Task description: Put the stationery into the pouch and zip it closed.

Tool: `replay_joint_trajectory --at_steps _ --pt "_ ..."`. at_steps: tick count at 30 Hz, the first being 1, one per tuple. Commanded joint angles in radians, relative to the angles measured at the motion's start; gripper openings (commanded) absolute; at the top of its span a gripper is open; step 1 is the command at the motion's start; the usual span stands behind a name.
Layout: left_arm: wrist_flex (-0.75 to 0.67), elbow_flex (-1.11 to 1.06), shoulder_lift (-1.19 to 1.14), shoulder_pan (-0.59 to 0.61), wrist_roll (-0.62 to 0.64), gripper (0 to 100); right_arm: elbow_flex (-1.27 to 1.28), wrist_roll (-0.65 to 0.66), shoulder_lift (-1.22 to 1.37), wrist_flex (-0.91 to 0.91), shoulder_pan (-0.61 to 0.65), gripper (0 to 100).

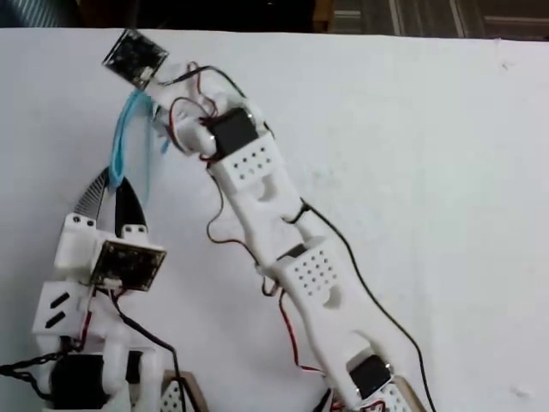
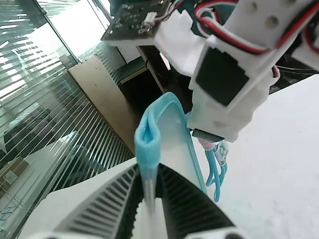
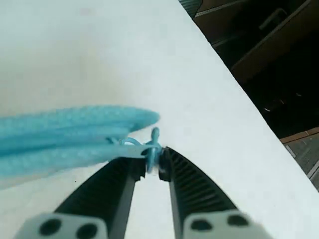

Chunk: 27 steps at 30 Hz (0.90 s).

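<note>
Blue pouch (image 2: 148, 142) in left end effector (image 2: 148, 170)

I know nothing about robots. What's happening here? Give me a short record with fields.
Object: light blue fabric pouch, held between both arms
Left end effector: shut on one end of the pouch
Right end effector: shut on the small blue zipper pull at the other end
Surface: white table
</note>
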State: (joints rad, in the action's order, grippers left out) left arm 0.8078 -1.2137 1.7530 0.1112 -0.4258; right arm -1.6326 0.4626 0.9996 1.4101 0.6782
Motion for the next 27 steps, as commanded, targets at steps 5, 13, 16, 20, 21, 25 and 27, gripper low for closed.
replay_joint_trajectory --at_steps 5,13,16,20,21,25,27 --pt "0.0 -0.029 -0.004 -0.004 0.008 2 -0.032 -0.017 -0.108 -0.016 -0.036 1.9" --pt "0.0 -0.103 -0.002 -0.008 0.089 2 -0.031 -0.009 -0.262 0.027 -0.002 1.9" --pt "0.0 -0.103 -0.002 -0.012 0.114 2 -0.031 -0.009 -0.315 0.061 0.016 1.9" --pt "0.0 -0.103 -0.002 -0.012 0.121 2 -0.029 -0.012 -0.381 0.122 0.051 1.9" --pt "0.0 -0.103 -0.002 -0.012 0.121 2 -0.029 -0.014 -0.397 0.143 0.064 1.9" --pt "0.0 -0.103 -0.002 -0.012 0.121 2 -0.029 -0.017 -0.443 0.237 0.107 1.9" --pt "0.0 -0.103 -0.002 -0.012 0.124 2 -0.029 -0.032 -0.456 0.275 0.124 1.9"
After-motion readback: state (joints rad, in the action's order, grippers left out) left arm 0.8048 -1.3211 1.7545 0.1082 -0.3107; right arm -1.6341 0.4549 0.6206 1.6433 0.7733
